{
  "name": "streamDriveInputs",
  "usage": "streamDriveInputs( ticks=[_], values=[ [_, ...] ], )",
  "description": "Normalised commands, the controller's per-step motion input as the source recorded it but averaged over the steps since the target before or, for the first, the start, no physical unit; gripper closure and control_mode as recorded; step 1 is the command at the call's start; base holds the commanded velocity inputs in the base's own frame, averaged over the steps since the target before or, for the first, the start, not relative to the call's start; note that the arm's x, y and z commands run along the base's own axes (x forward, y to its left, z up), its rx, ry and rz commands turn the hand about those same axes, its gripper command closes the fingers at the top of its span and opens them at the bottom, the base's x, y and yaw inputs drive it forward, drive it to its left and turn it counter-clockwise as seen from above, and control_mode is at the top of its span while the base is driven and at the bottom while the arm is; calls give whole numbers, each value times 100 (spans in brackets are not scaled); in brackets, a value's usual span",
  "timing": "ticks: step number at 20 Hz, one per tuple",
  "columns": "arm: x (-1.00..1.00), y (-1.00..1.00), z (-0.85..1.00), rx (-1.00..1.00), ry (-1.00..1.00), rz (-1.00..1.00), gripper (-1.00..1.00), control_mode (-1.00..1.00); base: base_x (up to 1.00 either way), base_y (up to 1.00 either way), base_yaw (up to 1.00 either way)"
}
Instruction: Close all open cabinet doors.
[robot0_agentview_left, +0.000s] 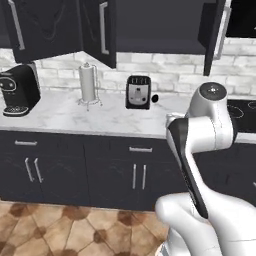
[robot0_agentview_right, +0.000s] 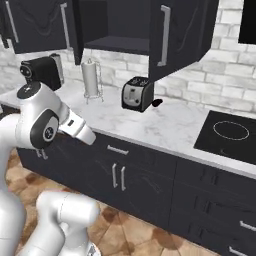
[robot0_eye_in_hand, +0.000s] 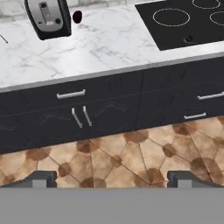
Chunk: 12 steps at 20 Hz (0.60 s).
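Matte black upper cabinet doors hang above a marble counter (robot0_agentview_left: 75, 117) in this rendered kitchen, and the job of closing them looks barely begun. Two doors of the middle cabinet stand swung out: the left open door (robot0_agentview_left: 100, 30), its silver bar handle facing the room, and the right open door (robot0_agentview_right: 180, 35), seen nearly edge-on from the left base view and broadside from the right. Between them the dark cabinet interior (robot0_agentview_right: 125, 22) is exposed. A further door (robot0_agentview_left: 42, 27) at far left also seems to hang off the cabinet line, though its angle is hard to judge.

The gripper (robot0_eye_in_hand: 111, 178) hovers low, facing the lower cabinet fronts (robot0_eye_in_hand: 83, 116) and tiled floor (robot0_eye_in_hand: 122, 157), well apart from any upper door; its fingertips (robot0_eye_in_hand: 41, 178) stand wide apart, holding nothing.

On the counter sit a toaster (robot0_agentview_right: 136, 95), a paper towel holder (robot0_agentview_left: 88, 85) and a coffee machine (robot0_agentview_left: 19, 90); an induction cooktop (robot0_agentview_right: 227, 134) lies to the right. The doors' tops are cut off by the frame, so their hinges and full height go unseen.
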Motion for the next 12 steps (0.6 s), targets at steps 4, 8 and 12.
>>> streamDriveInputs(
  ticks=[4, 8, 12],
  values=[
    [0, 0, 0, 0, 0, 0, -100, 100, 84, 29, -10],
    [0, 0, 0, 0, 0, 0, -100, 100, 84, 31, 4],
    [0, 0, 0, 0, 0, 0, -100, 100, 87, 10, 0]
  ],
)
